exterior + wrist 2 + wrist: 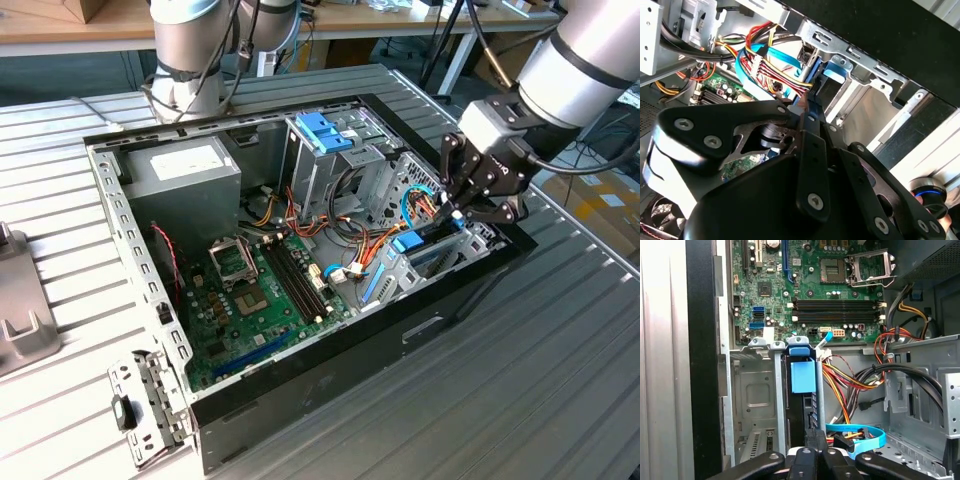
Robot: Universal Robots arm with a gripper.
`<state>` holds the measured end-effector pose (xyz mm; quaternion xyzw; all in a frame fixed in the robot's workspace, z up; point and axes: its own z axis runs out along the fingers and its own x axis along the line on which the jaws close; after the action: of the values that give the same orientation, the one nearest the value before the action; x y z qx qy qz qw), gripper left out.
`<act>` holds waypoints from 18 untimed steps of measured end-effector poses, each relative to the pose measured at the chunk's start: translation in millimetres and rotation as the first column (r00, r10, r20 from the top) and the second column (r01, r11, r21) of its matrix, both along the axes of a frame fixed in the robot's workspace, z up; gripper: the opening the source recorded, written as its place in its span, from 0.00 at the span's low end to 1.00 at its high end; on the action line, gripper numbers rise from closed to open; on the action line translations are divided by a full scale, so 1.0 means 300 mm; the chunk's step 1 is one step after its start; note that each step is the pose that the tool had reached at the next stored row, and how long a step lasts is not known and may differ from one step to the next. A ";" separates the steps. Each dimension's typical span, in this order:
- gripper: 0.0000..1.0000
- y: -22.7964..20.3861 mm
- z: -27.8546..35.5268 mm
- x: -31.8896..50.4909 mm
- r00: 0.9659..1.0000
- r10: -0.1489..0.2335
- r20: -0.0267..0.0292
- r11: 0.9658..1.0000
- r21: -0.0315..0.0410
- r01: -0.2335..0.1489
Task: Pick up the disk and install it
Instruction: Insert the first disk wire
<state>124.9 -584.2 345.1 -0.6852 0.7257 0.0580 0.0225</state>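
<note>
Exterior view: an open computer case (150,330) lies flat on a ribbed metal table (540,380), and the gripper (458,212) reaches into the case at the exterior view's right side. The disk (425,250) stands on edge in a narrow metal bay (480,240) there, its blue plastic rail (408,241) facing the motherboard (260,290). The gripper's black linkage hangs directly over the disk's end, and the fingertips reach down to it; the jaws appear shut against each other at the disk's end, though the contact itself is hidden by the linkage.

In the first wrist view the disk (803,405) runs as a dark slab with a blue rail between two metal bay walls, ending in a blue tab (803,376) near the motherboard (815,285). Red, yellow and orange wires (850,385) and a blue flat cable (862,436) lie just beside it.

In the exterior view, a grey power supply box (185,180) and an upright cage with a blue top (325,135) sit at the far side of the case.
</note>
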 end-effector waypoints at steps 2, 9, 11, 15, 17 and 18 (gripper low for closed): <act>0.11 0.000 -0.006 0.000 1.000 0.000 -0.001 1.000 0.000 0.000; 0.11 -0.001 0.014 0.005 1.000 0.000 -0.002 1.000 0.000 0.000; 0.11 -0.001 0.030 0.007 1.000 0.000 -0.002 1.000 0.000 0.000; 0.11 -0.001 0.044 0.013 1.000 0.000 -0.002 1.000 0.000 0.000; 0.11 -0.001 0.046 0.016 1.000 0.000 -0.002 1.000 0.000 0.000; 0.11 -0.001 0.048 0.018 1.000 0.000 -0.002 1.000 0.000 0.000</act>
<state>130.2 -584.5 359.5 -0.6852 0.7257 0.0586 0.0218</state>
